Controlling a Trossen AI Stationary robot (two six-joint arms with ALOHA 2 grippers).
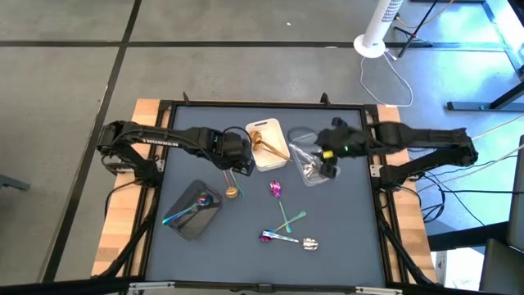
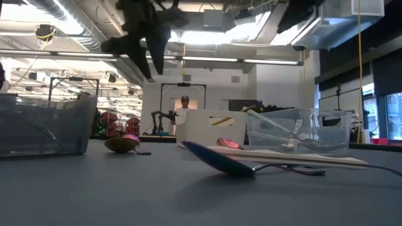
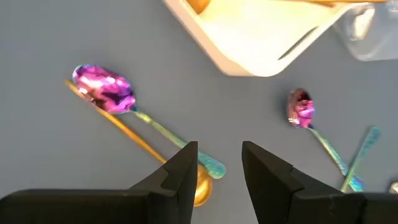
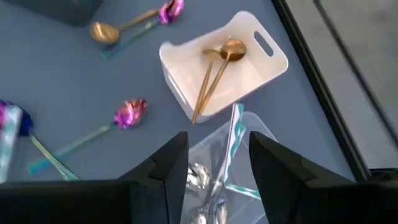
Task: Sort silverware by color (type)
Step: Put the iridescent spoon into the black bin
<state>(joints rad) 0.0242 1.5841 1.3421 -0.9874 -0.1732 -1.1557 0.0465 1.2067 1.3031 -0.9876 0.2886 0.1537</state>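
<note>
**Left end effector over gold spoon, sorting part done**

Found left end effector (image 3: 216, 171) hovering above bench (image 1: 344, 246) beside white tray (image 1: 268, 144), fingers parted and empty. Directly beneath: gold spoon (image 3: 198, 186) with an iridescent spoon (image 3: 104, 90) lying across its handle. Judged step in hand: picking up the gold spoon for the white tray, which already held gold pieces (image 4: 217, 62).

Recommended descending squarely over the gold bowl end, clear of the iridescent handle tip touching it; closing too near the crossing risked lifting or dragging both. Thin metal on flat bench likely to slip, so a low, centred pinch advised.

Found right end effector (image 4: 217, 162) above clear tray (image 1: 307, 160), fingers apart, gripping nothing visible; silver pieces (image 4: 202, 180) lay inside.

Noted elsewhere: grey tray (image 1: 195, 211) with iridescent items; loose iridescent spoon (image 1: 277, 190) mid-bench; crossed pile (image 1: 286, 233) near front, including one silver piece (image 1: 310, 243). Observed a person far behind bench in low view.
</note>
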